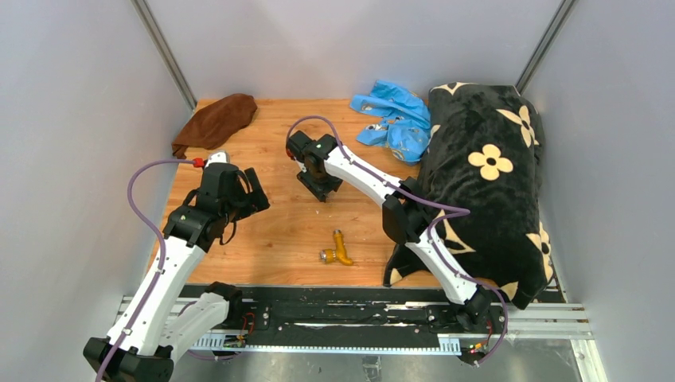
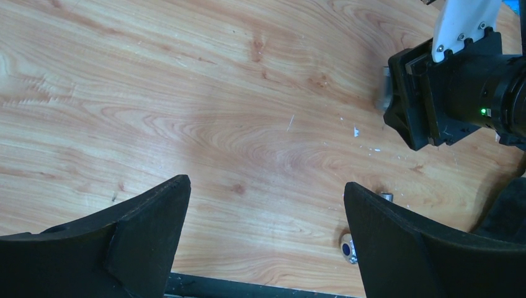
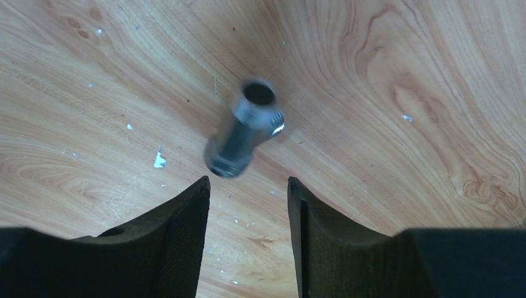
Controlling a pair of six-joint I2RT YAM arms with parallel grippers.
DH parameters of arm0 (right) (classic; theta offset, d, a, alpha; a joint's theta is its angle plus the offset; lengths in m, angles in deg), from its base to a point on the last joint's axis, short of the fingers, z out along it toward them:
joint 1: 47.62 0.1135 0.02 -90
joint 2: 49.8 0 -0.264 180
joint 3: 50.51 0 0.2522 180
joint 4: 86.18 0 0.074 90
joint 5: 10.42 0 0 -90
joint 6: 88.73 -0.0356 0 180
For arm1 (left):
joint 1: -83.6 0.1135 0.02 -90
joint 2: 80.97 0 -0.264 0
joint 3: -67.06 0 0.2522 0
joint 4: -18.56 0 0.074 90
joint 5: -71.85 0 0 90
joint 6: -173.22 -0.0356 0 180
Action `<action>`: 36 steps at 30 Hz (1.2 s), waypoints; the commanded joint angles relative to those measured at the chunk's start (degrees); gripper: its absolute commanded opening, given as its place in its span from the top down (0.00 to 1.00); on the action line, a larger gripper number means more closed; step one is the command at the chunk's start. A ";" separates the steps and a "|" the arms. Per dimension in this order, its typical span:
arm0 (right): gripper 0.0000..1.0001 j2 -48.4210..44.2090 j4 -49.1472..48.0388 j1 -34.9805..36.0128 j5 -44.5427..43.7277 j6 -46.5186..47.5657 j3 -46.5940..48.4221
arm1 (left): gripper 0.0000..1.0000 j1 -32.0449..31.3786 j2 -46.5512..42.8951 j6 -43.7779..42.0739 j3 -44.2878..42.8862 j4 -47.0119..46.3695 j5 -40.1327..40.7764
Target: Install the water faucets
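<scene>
A silver-grey metal fitting (image 3: 243, 130) shows blurred over the wooden table (image 3: 403, 74), just beyond the tips of my right gripper (image 3: 248, 181). Its jaws stand apart with nothing between them. From above, my right gripper (image 1: 322, 193) points down at mid-table. The brass-orange bent spout (image 1: 341, 249) lies alone near the front edge, and its round silver end (image 2: 348, 248) peeks out beside my left finger. My left gripper (image 2: 267, 186) is wide open over bare wood, left of the spout. A grey blur of the fitting (image 2: 384, 93) sits at the right gripper's side.
A brown cloth (image 1: 215, 121) lies at the back left. A bright blue plastic bag (image 1: 394, 118) rests at the back, next to a black flowered blanket (image 1: 485, 183) that covers the right side. A black rail (image 1: 342, 310) runs along the near edge.
</scene>
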 commanded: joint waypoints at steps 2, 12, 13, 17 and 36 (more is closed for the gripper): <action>0.48 -2.90 -1.31 0.74 0.56 0.81 0.44 | 0.02 0.53 -0.28 -0.39 0.20 -0.66 -0.75; 0.47 -16.57 -7.35 -0.13 5.78 0.31 -9.94 | 0.02 0.54 1.15 -2.84 1.02 -3.92 -4.34; 0.47 -19.21 -10.00 -0.34 6.09 0.19 -14.21 | 0.02 0.53 2.35 -3.10 1.32 -4.77 -5.51; 0.47 -30.11 -23.01 -2.22 9.14 -4.10 -32.94 | 0.00 0.53 9.06 -0.97 1.09 -6.80 -10.46; 0.54 -13.52 -25.08 -0.11 0.24 -32.95 -26.73 | 0.02 12.20 8.20 3.66 -1.59 -4.14 -15.68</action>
